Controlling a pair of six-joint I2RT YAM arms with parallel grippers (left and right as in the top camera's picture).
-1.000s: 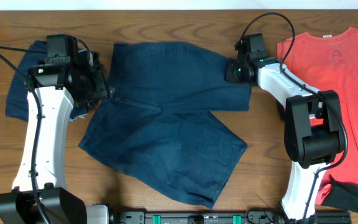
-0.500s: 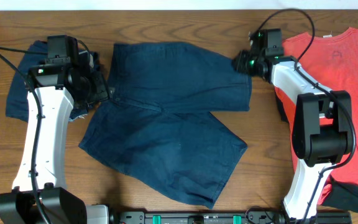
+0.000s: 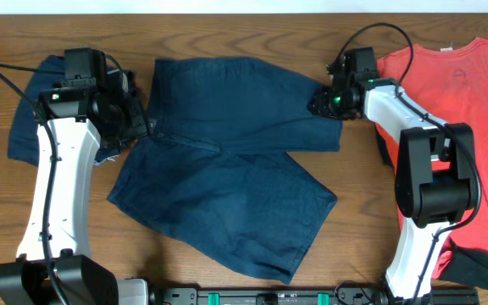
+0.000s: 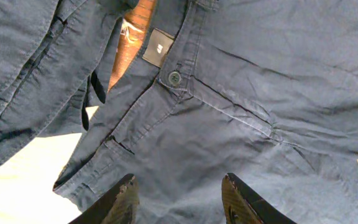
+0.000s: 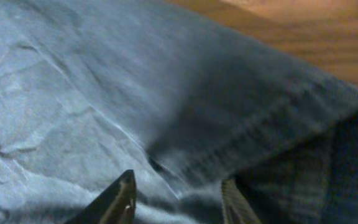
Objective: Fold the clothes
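Observation:
Dark navy shorts (image 3: 227, 161) lie spread flat in the middle of the table, waistband to the left and legs to the right. My left gripper (image 3: 138, 119) is open high above the waistband. The left wrist view shows its jaws (image 4: 180, 193) apart over the cloth, below the small button (image 4: 174, 77) and pale label (image 4: 158, 46). My right gripper (image 3: 322, 100) is open over the hem corner of the far leg. Its jaws (image 5: 179, 193) straddle the hem (image 5: 272, 124). A coral-red T-shirt (image 3: 473, 110) lies at the right.
Another pair of navy shorts (image 3: 28, 119) lies bunched at the far left, under my left arm; it also shows in the left wrist view (image 4: 23, 68). A dark cloth (image 3: 481, 271) lies at the bottom right corner. Bare wood (image 5: 303, 31) lies beyond the hem.
My right gripper swung up and to the right off the leg, then came back down to the hem corner. The left arm and the shorts have not moved.

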